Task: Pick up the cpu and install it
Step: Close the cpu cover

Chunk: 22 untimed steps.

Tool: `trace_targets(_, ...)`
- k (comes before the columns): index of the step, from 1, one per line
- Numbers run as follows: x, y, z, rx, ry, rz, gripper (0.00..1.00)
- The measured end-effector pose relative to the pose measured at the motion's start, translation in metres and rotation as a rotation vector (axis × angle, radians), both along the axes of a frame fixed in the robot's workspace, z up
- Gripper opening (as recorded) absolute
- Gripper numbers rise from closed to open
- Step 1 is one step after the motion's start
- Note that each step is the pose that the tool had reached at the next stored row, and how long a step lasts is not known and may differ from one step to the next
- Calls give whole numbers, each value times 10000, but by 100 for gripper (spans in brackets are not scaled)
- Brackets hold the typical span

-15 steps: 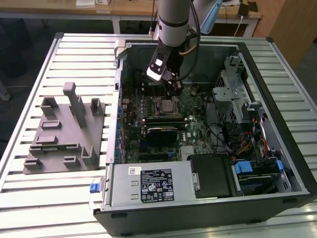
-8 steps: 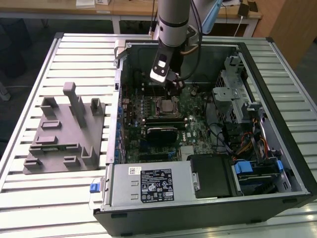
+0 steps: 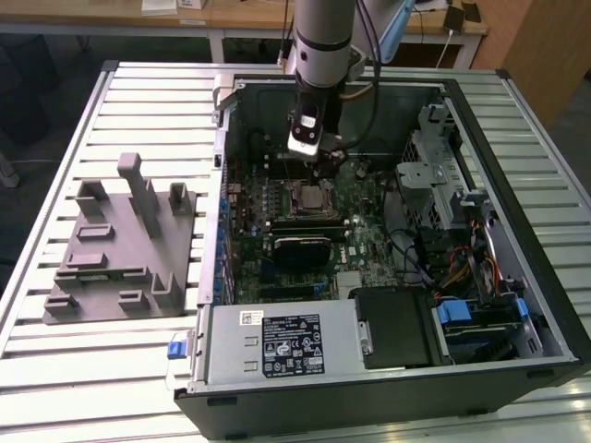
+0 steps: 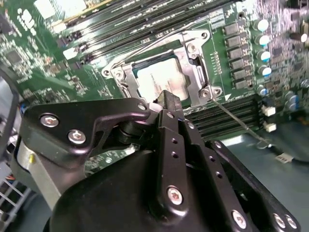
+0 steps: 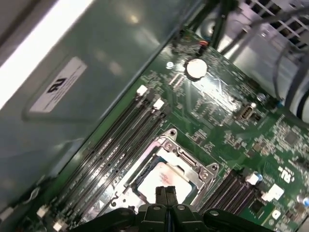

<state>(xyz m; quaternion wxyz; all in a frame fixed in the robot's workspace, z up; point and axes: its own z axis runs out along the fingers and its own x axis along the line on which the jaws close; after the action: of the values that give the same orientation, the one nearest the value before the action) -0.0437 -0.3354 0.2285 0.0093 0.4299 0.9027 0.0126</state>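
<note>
Claw [image 5: 165, 192] pressed together, pinching nothing. In the exterior view the cpu [image 3: 312, 197] sits just at its 6 o'clock. It lies flat in the socket frame [image 4: 193, 58], silver top up, square, no long axis.

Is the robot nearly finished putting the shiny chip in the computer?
Nearly, it seems. Done: the cpu already lies flat inside the socket's metal frame. In hand: nothing. The gripper hangs just above the cpu with its fingers shut and empty. Left: I cannot tell whether the metal frame is latched down over it.
</note>
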Motion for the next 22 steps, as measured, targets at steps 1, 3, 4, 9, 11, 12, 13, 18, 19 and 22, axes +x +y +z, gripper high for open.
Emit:
trace_targets(1,0,0,0,0,0,178,11)
trace_targets(3,0,0,-1,0,0,549,11)
trace_targets(4,0,0,-1,0,-1,730,11)
trace_targets(9,0,0,-3,0,0,1631,11)
trace_targets(11,0,0,-4,-1,0,1985,11)
trace_targets(12,0,0,-5,0,0,2157,11)
trace_targets(13,0,0,-5,0,0,2329,11)
trace_targets(18,0,0,-9,0,-1,3227,11)
trace_targets(19,0,0,-9,-1,0,3405,11)
trace_targets(22,0,0,-14,0,0,3945,11)
